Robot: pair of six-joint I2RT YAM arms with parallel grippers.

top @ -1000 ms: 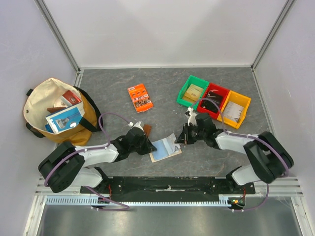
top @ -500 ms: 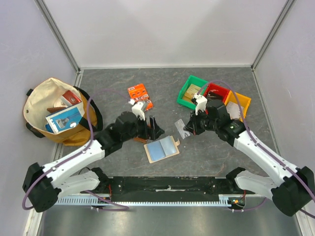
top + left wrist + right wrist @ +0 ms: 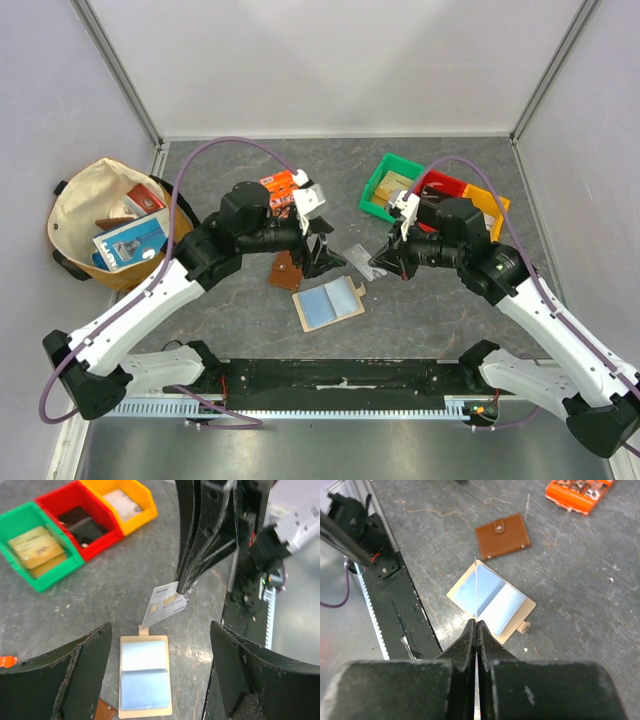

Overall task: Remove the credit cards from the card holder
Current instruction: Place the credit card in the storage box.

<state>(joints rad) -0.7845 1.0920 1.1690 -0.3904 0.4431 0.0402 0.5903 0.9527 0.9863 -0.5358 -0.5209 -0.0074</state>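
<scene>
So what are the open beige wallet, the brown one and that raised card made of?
The card holder looks like matte beige leather or imitation, with smoother pale blue lining. The brown wallet looks similar, with a metal-looking snap. The card seems thin stiff plastic: edge-on it nearly vanishes.

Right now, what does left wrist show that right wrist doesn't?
Left wrist only: the green bin, red bin and yellow bin, plus the printed face of the credit card pinched in the right tool. Right wrist only: the whole brown wallet with its snap, and the orange pack; the card shows edge-on there. Both: the card holder lying open, blue lining up, and the pinched card.
</scene>
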